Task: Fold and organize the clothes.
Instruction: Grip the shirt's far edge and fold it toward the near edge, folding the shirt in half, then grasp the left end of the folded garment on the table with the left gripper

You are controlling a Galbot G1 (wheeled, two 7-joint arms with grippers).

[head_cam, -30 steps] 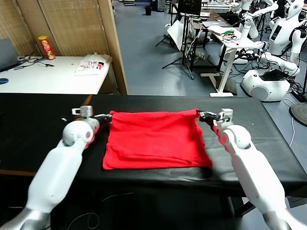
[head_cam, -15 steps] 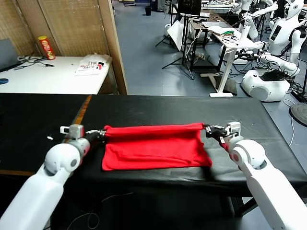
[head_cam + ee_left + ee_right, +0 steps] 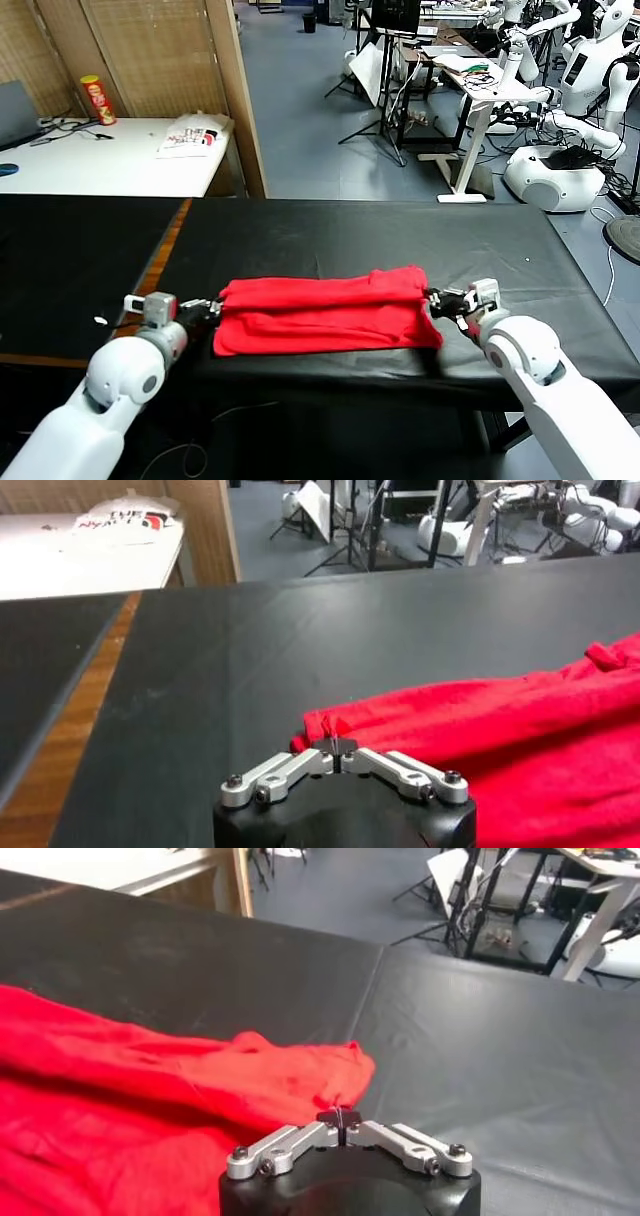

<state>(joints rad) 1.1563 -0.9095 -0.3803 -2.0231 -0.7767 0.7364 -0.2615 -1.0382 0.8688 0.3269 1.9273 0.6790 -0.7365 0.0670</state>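
Left gripper (image 3: 212, 306) and right gripper (image 3: 432, 297), centre frame, each pinch a shirt (image 3: 320, 312) corner, laying the fold flat.

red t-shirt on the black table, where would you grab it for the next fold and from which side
Probably by its two short ends. The red T-shirt lies folded into a long flat band across the black table, so each end suits a low pinch from the outside: the left gripper at the left end, the right gripper at the right end, where both already sit.
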